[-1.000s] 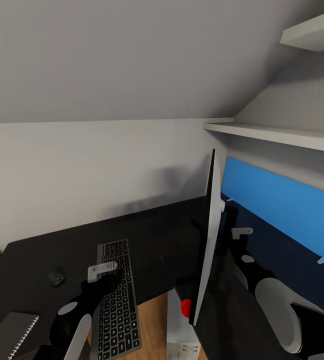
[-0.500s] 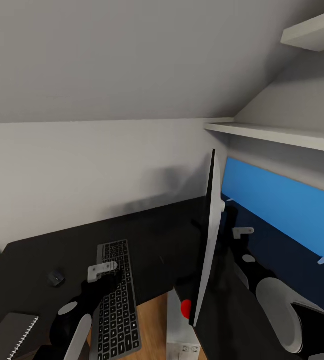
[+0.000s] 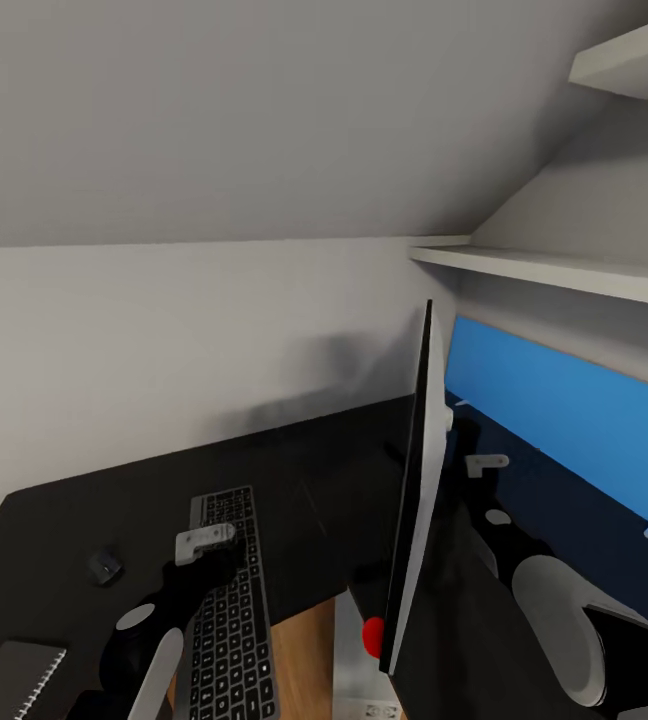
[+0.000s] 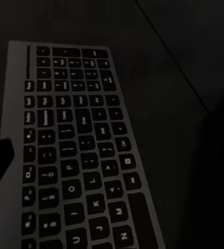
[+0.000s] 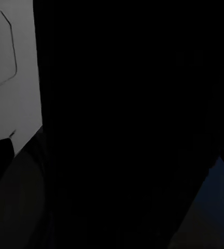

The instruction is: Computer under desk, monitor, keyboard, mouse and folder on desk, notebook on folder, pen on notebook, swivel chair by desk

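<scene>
The left gripper (image 3: 204,541) hangs just above the keyboard (image 3: 222,600), over its far half; whether its jaws are parted or closed I cannot tell, and it holds nothing that shows. The right gripper (image 3: 484,465) sits behind the monitor (image 3: 412,500), up against its rear face, and its grip cannot be told either; the right wrist view is mostly dark. Compared with a second ago the whole head view has slid a little: the desk (image 3: 314,480) reaches further toward the near edge of the picture, the mouse (image 3: 105,565) and the notebook (image 3: 14,680) at the desk's left end sit slightly lower and further left, and the monitor's red dot (image 3: 372,634) has dropped. That reads as the camera shifting rather than the things moving. The keyboard lies across the desk's front edge, just left of the monitor, the mouse well to its left. The keyboard placement looks nearly settled.
</scene>
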Motion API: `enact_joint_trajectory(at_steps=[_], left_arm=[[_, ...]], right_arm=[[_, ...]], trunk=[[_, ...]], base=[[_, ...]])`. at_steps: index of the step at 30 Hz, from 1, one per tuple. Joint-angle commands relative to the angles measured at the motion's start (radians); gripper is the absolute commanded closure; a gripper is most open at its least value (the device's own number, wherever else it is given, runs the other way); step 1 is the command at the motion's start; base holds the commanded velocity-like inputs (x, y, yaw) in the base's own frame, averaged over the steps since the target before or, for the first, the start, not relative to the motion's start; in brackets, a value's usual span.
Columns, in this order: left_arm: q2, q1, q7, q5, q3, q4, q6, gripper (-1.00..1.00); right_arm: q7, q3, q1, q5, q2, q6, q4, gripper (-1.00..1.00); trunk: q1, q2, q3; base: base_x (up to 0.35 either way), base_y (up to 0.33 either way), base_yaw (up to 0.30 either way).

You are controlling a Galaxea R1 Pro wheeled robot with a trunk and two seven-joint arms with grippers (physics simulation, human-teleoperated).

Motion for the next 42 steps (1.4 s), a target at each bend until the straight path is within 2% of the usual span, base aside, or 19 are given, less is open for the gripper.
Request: enact_joint_trajectory(at_steps=[1, 10, 11, 42], left_arm=[[0.000, -0.001, 0.009, 0.011, -0.001, -0.001, 0.003, -1.00], [0.000, -0.001, 0.010, 0.011, -0.001, -0.001, 0.004, -1.00], [0.000, -0.001, 0.010, 0.011, -0.001, -0.001, 0.004, -1.00], [0.001, -0.001, 0.010, 0.009, -0.001, -0.001, 0.004, -1.00]], right_arm=[[-0.004, -0.005, -0.001, 0.011, 0.000, -0.004, 0.002, -1.00], [-0.004, -0.005, -0.001, 0.011, 0.000, -0.004, 0.001, -1.00], [-0.004, -0.005, -0.001, 0.010, 0.000, -0.003, 0.001, 1.00], [-0.004, -0.004, -0.001, 0.011, 0.000, -0.033, 0.007, 1.00]], trunk=[[0.000, -0.001, -0.001], [0.000, -0.001, -0.001], [0.000, -0.001, -0.001], [0.000, -0.001, -0.001]], base=[[0.074, -0.010, 0.000], [0.023, -0.003, 0.000], [0.003, 0.000, 0.000], [0.000, 0.000, 0.000]])
